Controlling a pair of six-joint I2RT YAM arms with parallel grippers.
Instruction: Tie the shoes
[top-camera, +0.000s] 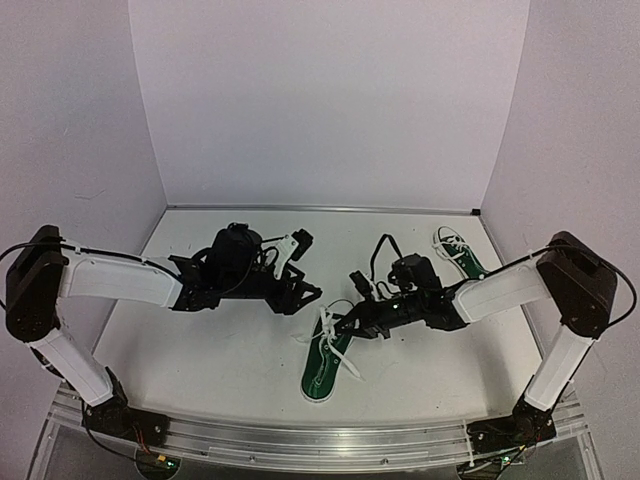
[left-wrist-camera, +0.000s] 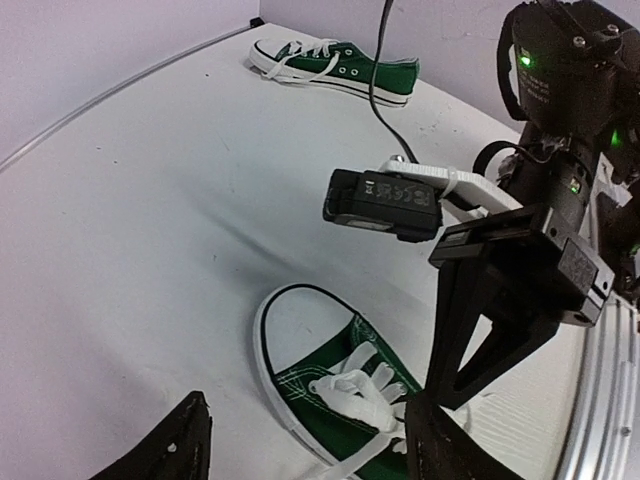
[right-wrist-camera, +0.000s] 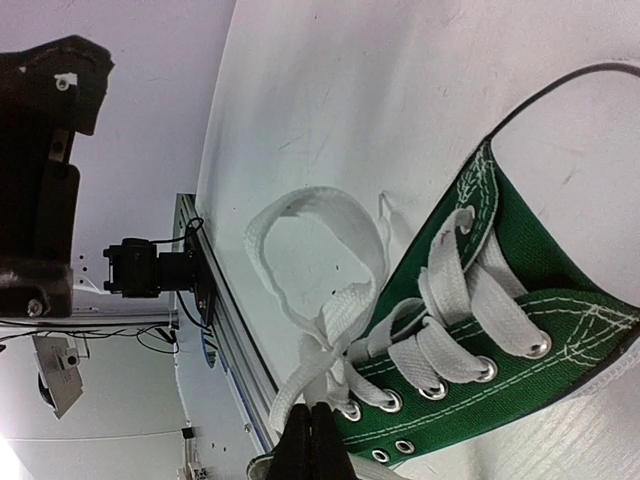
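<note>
Right wrist view: the right hand (right-wrist-camera: 312, 428) is pinching the lace (right-wrist-camera: 345, 305) of the near shoe (right-wrist-camera: 530, 330) while the left hand (left-wrist-camera: 308, 438) is hanging open, empty; an unopposed tug could collapse the loop (right-wrist-camera: 268, 250).

A dark green shoe (right-wrist-camera: 520, 330) lies on the white table (right-wrist-camera: 380, 100), its white laces (right-wrist-camera: 450, 300) threaded through silver eyelets. One lace loop (right-wrist-camera: 300, 230) stands up above the shoe's lacing. At the bottom edge, the right gripper (right-wrist-camera: 311, 440) has its black fingers pressed together, the tips against a lace strand. A metal rail (right-wrist-camera: 225, 330) edges the table.
</note>
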